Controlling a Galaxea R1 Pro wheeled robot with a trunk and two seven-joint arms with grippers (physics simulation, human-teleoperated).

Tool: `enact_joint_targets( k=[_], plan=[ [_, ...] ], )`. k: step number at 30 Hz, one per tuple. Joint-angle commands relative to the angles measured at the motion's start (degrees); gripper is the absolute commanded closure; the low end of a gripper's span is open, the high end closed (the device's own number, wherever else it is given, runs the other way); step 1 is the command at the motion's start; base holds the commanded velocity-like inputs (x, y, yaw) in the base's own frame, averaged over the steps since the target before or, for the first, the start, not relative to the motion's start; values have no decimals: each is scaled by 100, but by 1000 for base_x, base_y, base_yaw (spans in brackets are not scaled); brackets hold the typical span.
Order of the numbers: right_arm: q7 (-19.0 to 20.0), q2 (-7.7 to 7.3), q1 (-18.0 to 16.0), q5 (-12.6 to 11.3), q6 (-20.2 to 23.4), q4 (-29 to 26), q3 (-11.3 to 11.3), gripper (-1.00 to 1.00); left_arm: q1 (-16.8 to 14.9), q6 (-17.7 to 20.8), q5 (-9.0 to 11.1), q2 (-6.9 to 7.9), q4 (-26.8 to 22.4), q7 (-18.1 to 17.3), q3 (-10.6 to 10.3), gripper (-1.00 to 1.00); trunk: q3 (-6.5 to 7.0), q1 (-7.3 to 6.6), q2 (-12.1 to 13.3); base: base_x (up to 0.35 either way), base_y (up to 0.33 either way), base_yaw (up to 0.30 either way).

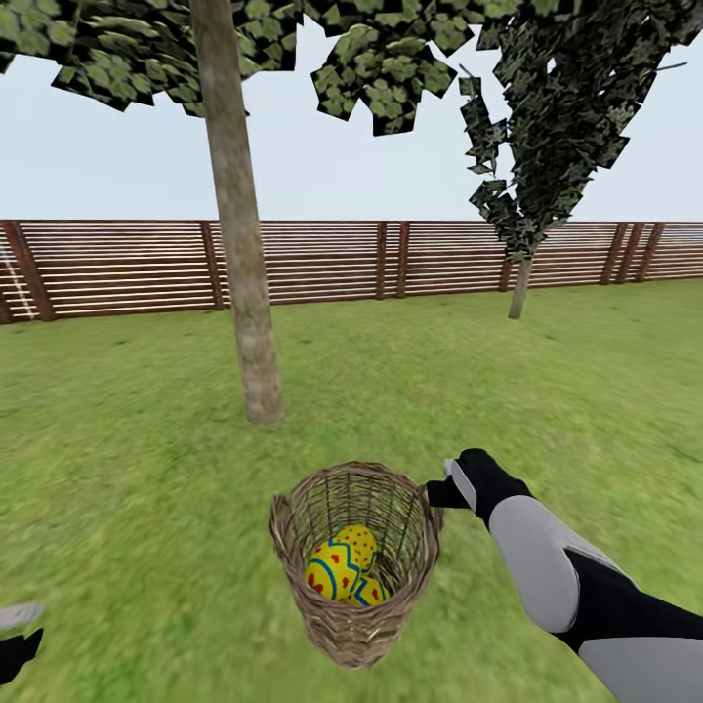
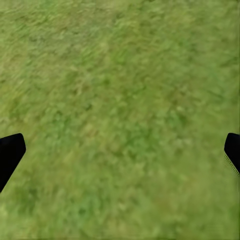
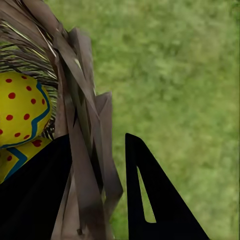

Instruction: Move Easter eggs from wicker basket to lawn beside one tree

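Note:
The wicker basket [image 1: 351, 625] is held upright above the lawn [image 1: 127, 469], a short way in front of the tree [image 1: 244, 293] with its thick grey-brown trunk. Three yellow Easter eggs lie inside: one large in front [image 1: 330, 571], one behind it [image 1: 359, 542], one lower right [image 1: 371, 592]. My right gripper [image 1: 441, 493] is at the basket's right rim. In the right wrist view the gripper [image 3: 97, 137] straddles the wicker wall [image 3: 80, 100], one finger inside by an egg [image 3: 20, 107], one outside, shut on the rim. My left gripper [image 2: 120, 145] hangs open over bare grass, low at the left [image 1: 15, 640].
A brown slatted fence [image 1: 322, 264] runs across the back. A thin-trunked tree with low dark foliage [image 1: 522, 283] stands at the back right. Open grass spreads around the basket and the thick trunk.

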Motion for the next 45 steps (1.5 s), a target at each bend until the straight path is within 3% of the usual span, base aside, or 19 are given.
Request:
enact_joint_targets(
  k=[1,27,45],
  plan=[
    [20,8,-5,-29,22,-11,-70,100,1,26,23,1,-9,-17,7,-100,-5,4,-3,337,0,0],
    [24,15,-5,-33,22,-11,-68,100,1,0,22,1,122,-9,7,-100,-5,4,-3,337,0,-12],
    [29,14,-5,-34,22,-11,-68,100,1,-8,22,9,228,-8,7,-100,-5,4,-3,337,87,-53]
  ],
)
